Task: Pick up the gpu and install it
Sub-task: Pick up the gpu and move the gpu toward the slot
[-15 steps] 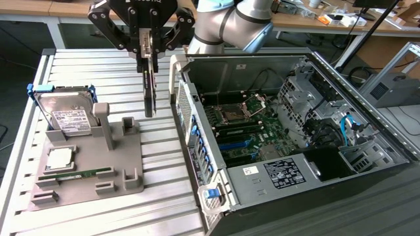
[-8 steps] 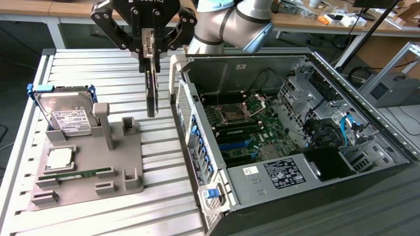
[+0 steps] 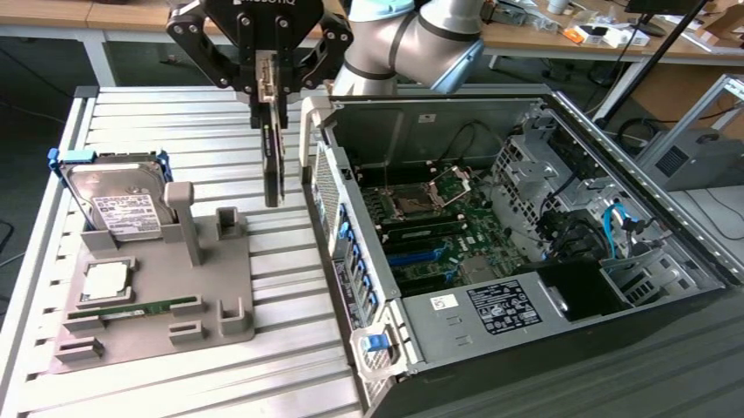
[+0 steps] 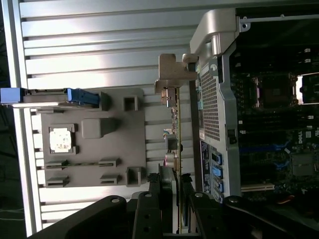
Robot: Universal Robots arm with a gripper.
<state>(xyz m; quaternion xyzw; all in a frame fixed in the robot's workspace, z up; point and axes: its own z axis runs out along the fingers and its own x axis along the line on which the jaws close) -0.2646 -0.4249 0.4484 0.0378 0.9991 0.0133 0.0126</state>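
Note:
My gripper (image 3: 270, 90) hangs above the slatted table with its black fingers shut on the gpu (image 3: 272, 161). The gpu is a thin dark card held on edge, pointing straight down. It is in the air between the grey holder (image 3: 152, 296) and the near wall of the open computer case (image 3: 348, 252), clear of both. In the wrist view the gpu (image 4: 174, 129) appears edge-on with its pale metal bracket (image 4: 172, 74) at the far end, and my gripper (image 4: 172, 196) clamps its near end. The motherboard (image 3: 436, 235) lies exposed inside the case.
On the grey holder stand a silver hard drive (image 3: 117, 205) in a blue frame, a square processor chip (image 3: 104, 279) and a green memory stick (image 3: 139, 307). The case's raised side wall and drive cage (image 3: 546, 174) border the motherboard. Desks stand behind the table.

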